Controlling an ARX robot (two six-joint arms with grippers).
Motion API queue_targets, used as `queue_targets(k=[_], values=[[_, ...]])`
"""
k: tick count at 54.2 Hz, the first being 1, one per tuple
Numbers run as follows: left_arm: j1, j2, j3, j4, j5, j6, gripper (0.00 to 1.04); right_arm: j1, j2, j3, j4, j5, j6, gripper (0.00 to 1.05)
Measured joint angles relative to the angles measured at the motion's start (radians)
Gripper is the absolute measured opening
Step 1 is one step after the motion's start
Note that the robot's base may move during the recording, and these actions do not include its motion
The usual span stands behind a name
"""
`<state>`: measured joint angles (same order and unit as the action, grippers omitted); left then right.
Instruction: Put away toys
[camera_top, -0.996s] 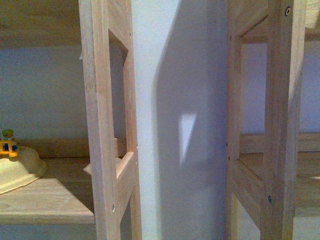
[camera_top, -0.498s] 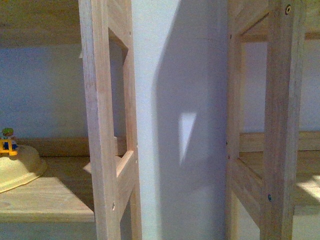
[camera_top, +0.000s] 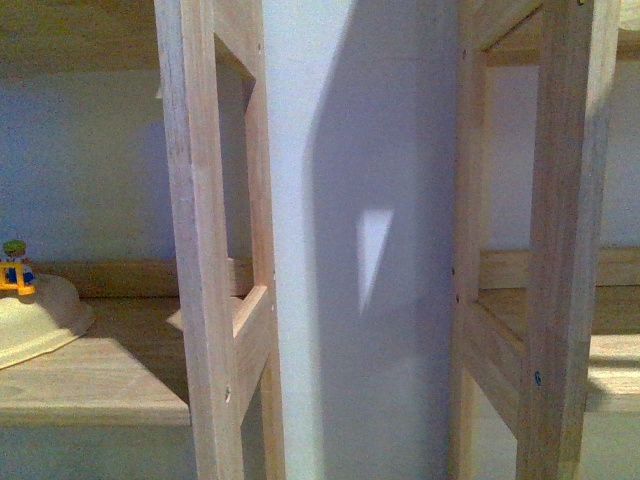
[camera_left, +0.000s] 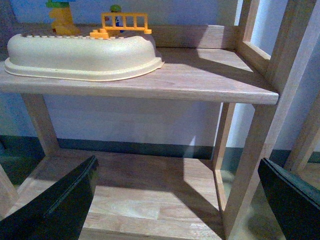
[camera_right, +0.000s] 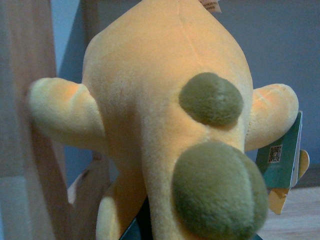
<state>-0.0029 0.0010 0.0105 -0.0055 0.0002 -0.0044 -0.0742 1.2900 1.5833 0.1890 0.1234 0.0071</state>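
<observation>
Plush toy (camera_right: 165, 125) fills right wrist view, apparently carried by right arm; its grip cannot be told. Left gripper (camera_left: 175, 200) spread, empty, below shelf (camera_left: 200, 80). Advice: clear wooden post (camera_right: 25, 100) before lowering toy onto shelf.

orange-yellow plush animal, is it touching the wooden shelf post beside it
Cannot tell. In the right wrist view the orange-yellow plush animal has one stubby limb overlapping the blurred wooden shelf post, but no contact or gap shows plainly.
</observation>
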Motion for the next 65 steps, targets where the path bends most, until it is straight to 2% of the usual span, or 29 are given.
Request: queue_targets(k=[17, 27, 43, 65], values=[[0.000, 0.000, 0.000, 0.000, 0.000, 0.000, 0.98, -0.169, 0.103, 0.110, -0.094, -0.044, 0.115, 0.07], [0.000, 0.000, 0.000, 0.000, 0.000, 0.000, 0.98, -0.205, 0.182, 0.187, -0.125, -0.090, 0.157, 0.07], [0.000, 0.000, 0.000, 0.000, 0.000, 0.000, 0.98, -0.196, 0.306, 0.316, -0.169, -0.145, 0.192, 0.07], [0.000, 0.000, 0.000, 0.000, 0.000, 0.000, 0.98, -0.096, 0.430, 0.437, -0.238, -0.210, 0.260, 0.07]])
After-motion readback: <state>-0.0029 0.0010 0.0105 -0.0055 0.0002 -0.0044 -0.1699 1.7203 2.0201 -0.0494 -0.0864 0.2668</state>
